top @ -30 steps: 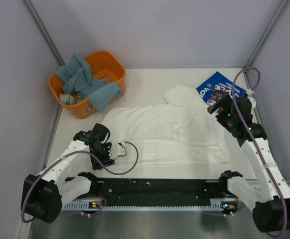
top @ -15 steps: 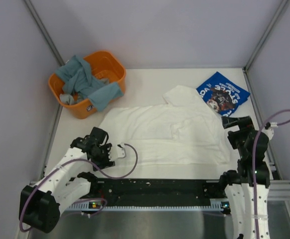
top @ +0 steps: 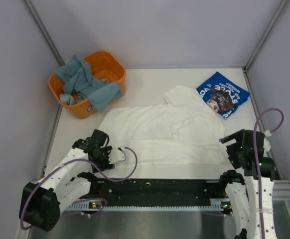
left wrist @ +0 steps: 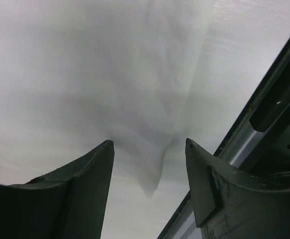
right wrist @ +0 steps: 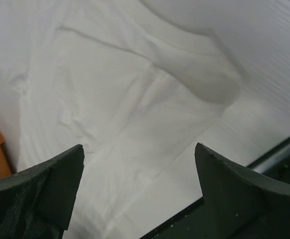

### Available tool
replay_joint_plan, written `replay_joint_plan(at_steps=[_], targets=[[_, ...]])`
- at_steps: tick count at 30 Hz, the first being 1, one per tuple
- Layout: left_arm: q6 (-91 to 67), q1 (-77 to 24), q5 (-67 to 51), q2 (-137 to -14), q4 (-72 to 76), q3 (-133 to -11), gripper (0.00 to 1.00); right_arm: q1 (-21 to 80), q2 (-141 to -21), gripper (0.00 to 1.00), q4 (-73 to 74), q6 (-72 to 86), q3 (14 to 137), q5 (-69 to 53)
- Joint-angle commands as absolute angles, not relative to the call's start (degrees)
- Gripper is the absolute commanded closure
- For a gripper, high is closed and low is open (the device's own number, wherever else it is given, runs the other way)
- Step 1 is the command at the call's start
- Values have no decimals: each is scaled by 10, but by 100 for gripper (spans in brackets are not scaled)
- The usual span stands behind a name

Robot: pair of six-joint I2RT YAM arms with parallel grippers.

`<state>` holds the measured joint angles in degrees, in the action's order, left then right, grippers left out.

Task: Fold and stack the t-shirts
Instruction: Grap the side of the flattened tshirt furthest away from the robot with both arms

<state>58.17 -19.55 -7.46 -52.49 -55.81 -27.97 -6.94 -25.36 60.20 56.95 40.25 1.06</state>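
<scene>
Now: white shirt (top: 165,134) is spread flat mid-table, long axis running left to right. Left gripper (left wrist: 147,144) is held open over the near-left corner, and right gripper (right wrist: 139,147) is held open by the near-right corner. Blue magazine (top: 222,94) is lying flat at far right.

Both arms sit folded low by their bases with elbows bent, the left gripper (left wrist: 148,142) tipped downward with its jaws parted and empty, and the right gripper (right wrist: 139,146) spread wide, gripping nothing.
</scene>
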Motion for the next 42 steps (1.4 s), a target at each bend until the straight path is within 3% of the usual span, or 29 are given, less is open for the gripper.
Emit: replay_joint_plan(at_steps=[1,3,6,9,12,16,25,28,30,33,39,42], targets=[[583,-194,-60,-553,-504,-277,36,-73,-294,10,760,625,419,107],[581,-194,-57,-558,-500,-276,37,-72,-315,16,767,641,412,93],[581,-195,-57,-548,-497,-270,38,-72,-339,42,775,705,361,54],[584,-195,-63,-536,-493,-264,38,-72,-356,55,754,750,311,40],[576,-195,-71,-539,-483,-258,39,-72,-349,53,714,761,299,68],[560,-194,-77,-539,-459,-241,39,-72,-325,38,658,753,293,97],[539,-195,-63,-533,-439,-230,50,-72,-409,43,593,776,216,81],[529,-194,-62,-521,-436,-229,61,-72,-449,44,571,759,227,106],[526,-195,-63,-515,-436,-229,72,-72,-460,50,566,755,235,122],[524,-195,-60,-505,-430,-229,98,-73,-461,65,567,751,236,145],[529,-195,-53,-494,-447,-243,100,-74,-462,88,573,754,235,155],[561,-195,-76,-483,-515,-264,100,-78,-450,97,647,784,264,187]])
